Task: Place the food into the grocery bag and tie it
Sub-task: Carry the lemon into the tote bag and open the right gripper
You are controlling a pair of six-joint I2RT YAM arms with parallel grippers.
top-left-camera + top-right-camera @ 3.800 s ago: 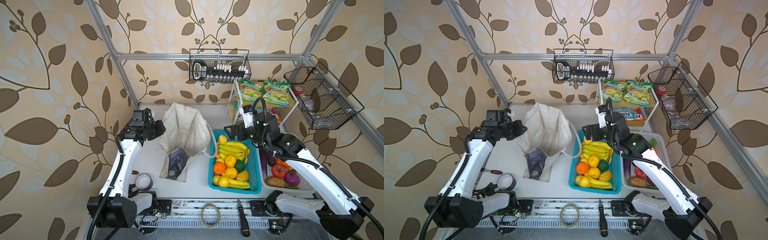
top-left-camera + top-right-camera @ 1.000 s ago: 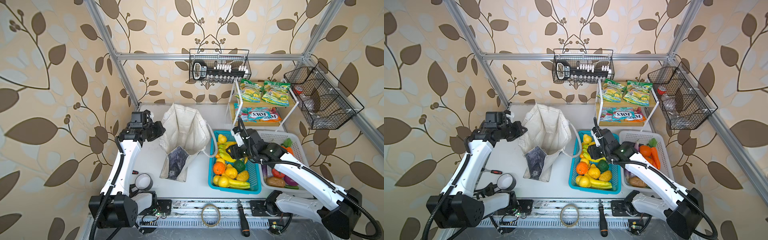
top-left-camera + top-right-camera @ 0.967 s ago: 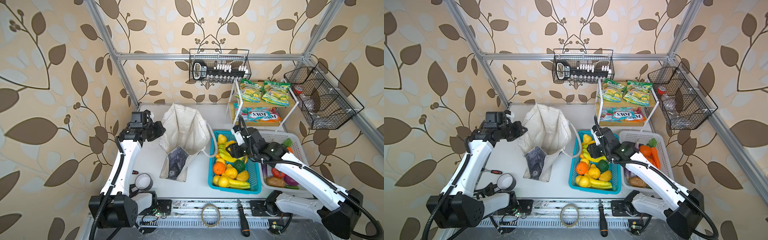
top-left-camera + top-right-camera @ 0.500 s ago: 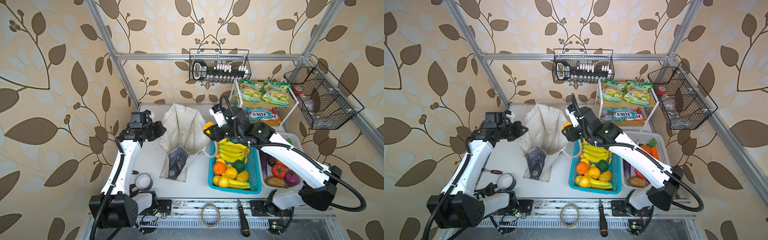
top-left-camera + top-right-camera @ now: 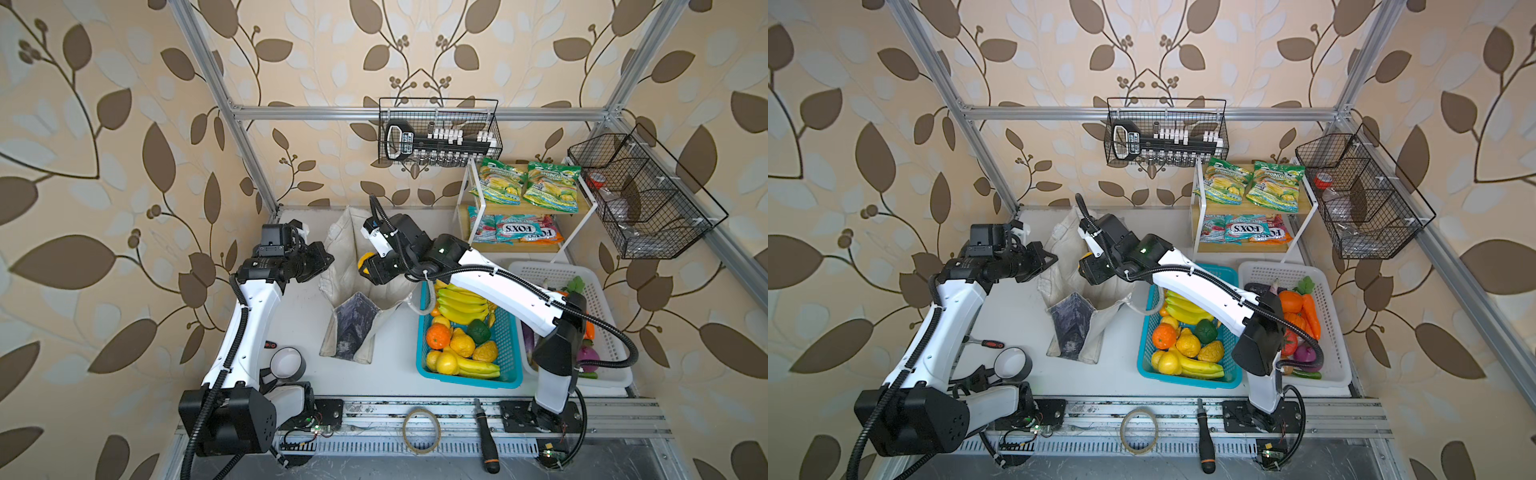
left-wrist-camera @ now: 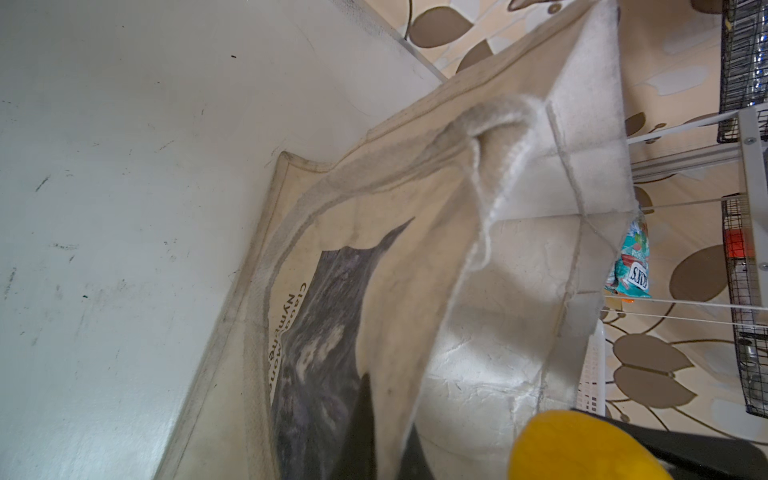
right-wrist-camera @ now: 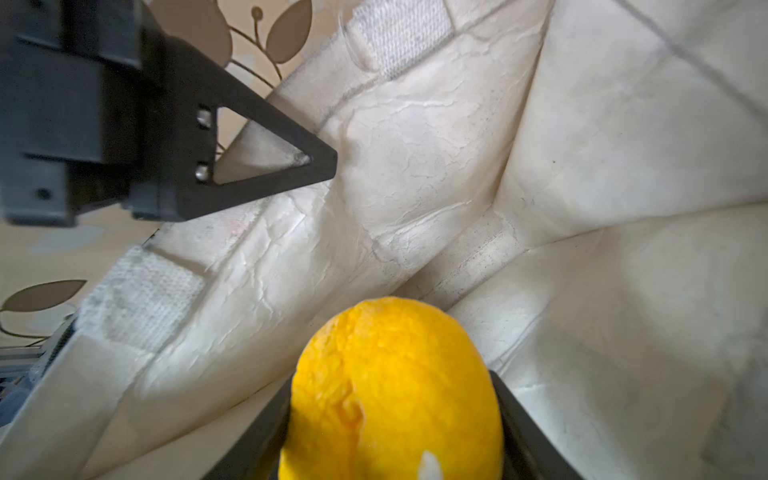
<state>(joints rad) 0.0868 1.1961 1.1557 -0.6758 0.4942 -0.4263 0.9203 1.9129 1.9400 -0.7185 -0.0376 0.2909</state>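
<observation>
Top view of a cluttered tabletop. Left of centre, the left gripper is clenched on the left rim of the grocery bag, apparently holding its mouth open. The off-white bag stands at centre frame. Just right of that rim, the right gripper grasps the round yellow toy fruit over the open mouth. Its wrist view shows the fruit above the bag's pale lining. This looks like the drop-in step. Next, the right gripper likely needs to lower a little and let go. At upper right, two green-and-yellow snack packets lie on a shelf, not yet packed.
</observation>
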